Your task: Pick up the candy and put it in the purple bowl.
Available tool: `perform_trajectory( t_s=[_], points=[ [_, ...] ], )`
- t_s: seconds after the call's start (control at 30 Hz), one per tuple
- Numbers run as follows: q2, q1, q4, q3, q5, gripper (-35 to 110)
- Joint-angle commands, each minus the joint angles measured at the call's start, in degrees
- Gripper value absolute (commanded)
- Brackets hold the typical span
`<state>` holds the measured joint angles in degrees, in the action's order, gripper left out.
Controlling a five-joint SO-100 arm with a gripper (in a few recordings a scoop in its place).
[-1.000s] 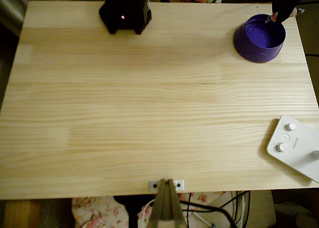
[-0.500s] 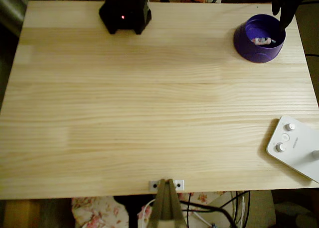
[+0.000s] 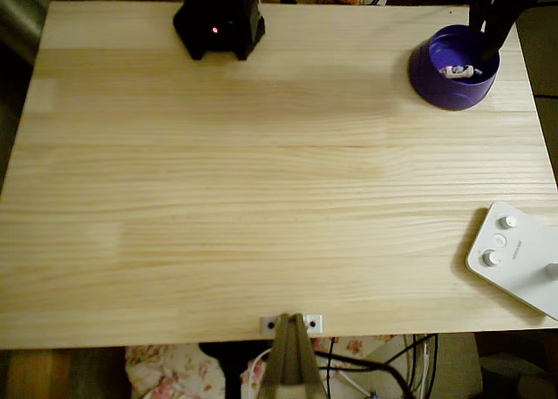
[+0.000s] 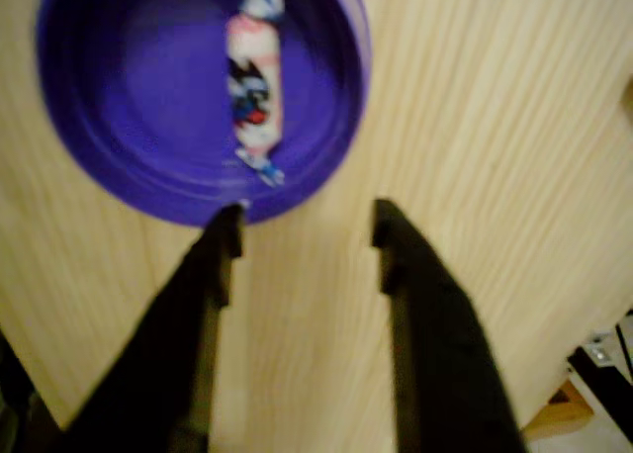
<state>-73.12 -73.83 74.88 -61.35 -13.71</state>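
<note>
1. The candy (image 4: 253, 82) is a small wrapped sweet with a pinkish-white wrapper, dark and red markings at its middle, and twisted ends. In the overhead view (image 3: 459, 70) it is a pale speck.
2. Markings on the wrapper are too blurred to read; small grey lettering on the white device (image 3: 516, 256) at the lower right of the overhead view is also illegible.
3. The purple bowl (image 3: 436, 77), round and deep with thick walls, sits at the upper right of the wooden table (image 3: 261, 181) and holds the candy, which lies on its floor.
4. The gripper (image 4: 307, 221) shows its two dark fingers spread apart with nothing between them, their tips over bare wood just beside the bowl's rim.
</note>
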Motion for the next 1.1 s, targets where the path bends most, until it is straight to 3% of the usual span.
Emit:
perform_trajectory(
  t_s=[0.0, 0.23, 1.07],
  points=[
    [-10.3, 2.8, 1.2, 2.4, -0.9, 10],
    [-19.2, 11.0, 1.5, -6.2, 0.1, 2],
    [-46.8, 48.9, 3.3, -32.5, -1.1, 2]
  ],
)
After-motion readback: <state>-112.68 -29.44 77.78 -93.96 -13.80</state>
